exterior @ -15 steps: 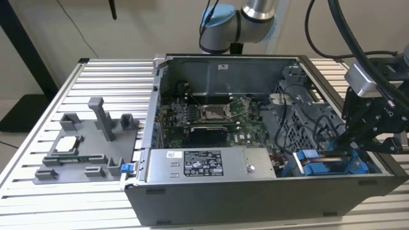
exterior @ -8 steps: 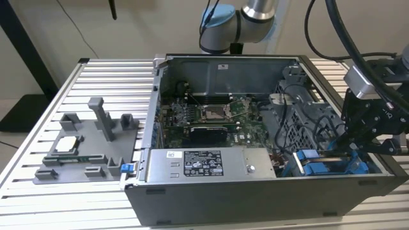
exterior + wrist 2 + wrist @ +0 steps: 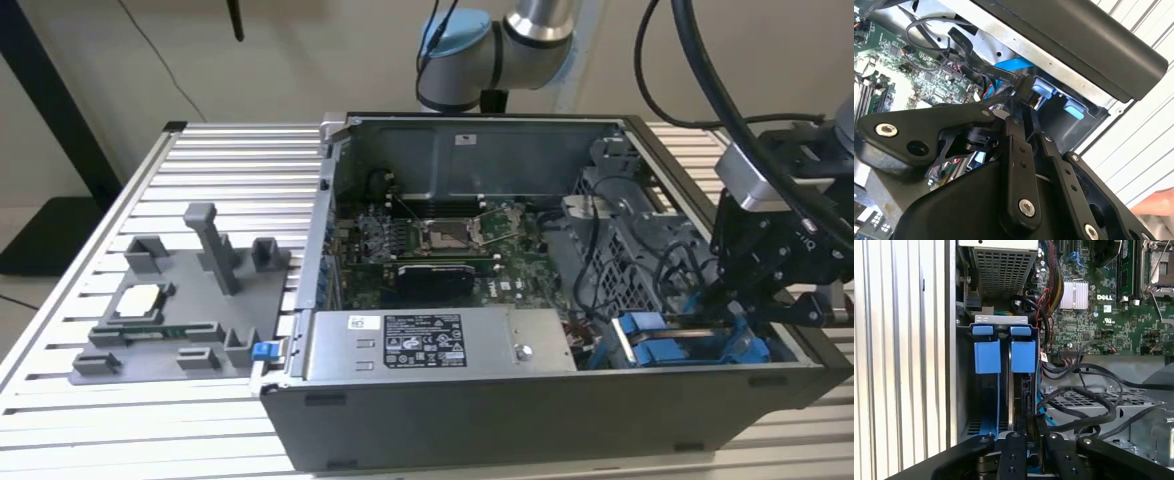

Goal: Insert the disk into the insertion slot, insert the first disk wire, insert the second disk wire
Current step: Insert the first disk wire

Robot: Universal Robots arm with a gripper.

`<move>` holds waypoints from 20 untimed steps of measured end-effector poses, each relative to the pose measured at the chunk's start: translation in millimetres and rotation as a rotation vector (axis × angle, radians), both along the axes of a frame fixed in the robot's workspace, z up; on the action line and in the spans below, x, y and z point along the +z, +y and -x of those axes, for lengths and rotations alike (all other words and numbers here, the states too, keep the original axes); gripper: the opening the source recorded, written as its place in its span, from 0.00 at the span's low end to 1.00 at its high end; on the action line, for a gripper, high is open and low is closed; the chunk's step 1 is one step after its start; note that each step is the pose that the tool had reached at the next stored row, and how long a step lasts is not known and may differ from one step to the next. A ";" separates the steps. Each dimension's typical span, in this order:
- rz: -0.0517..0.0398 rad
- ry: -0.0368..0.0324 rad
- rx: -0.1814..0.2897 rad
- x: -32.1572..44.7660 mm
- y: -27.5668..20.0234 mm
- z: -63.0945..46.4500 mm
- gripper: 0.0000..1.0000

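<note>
The disk sits in the insertion slot [image 3: 961, 385] at the case's corner on the exterior view's right. Its blue carrier [image 3: 987, 356] [image 3: 661, 352] shows two blue tabs, and its silver body shows between them. My gripper [image 3: 727, 315] hangs right over this bay. In the second wrist view the gripper [image 3: 1026, 107] is shut on the black plug [image 3: 1024, 86] of a flat black disk wire [image 3: 981, 67], held just beside the blue tabs [image 3: 1046, 90]. In the first wrist view the gripper [image 3: 1031, 432] holds the plug at the carrier's edge. A thin blue wire [image 3: 998, 405] runs down inside the bay.
The labelled silver power-supply box [image 3: 427, 345] lies beside the bay, with the motherboard [image 3: 427, 240] behind it. Loose black cables [image 3: 1084, 405] loop over a perforated cage. A grey fixture [image 3: 187, 300] with parts stands on the slatted table. A hand [image 3: 1154, 205] shows at the picture's edge.
</note>
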State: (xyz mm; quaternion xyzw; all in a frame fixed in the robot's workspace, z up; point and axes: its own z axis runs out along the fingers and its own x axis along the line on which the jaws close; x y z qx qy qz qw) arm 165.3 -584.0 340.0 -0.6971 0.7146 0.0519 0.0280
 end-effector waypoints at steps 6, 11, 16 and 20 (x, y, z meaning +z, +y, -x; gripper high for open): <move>-0.0004 -0.0004 0.000 -0.3 0.6 0.0 0.00; -0.0004 -0.0013 0.000 -0.4 1.4 0.0 0.00; 0.0001 -0.0018 0.000 -1.7 1.8 0.0 0.00; 0.0012 -0.0019 0.000 -6.4 1.8 -0.1 0.00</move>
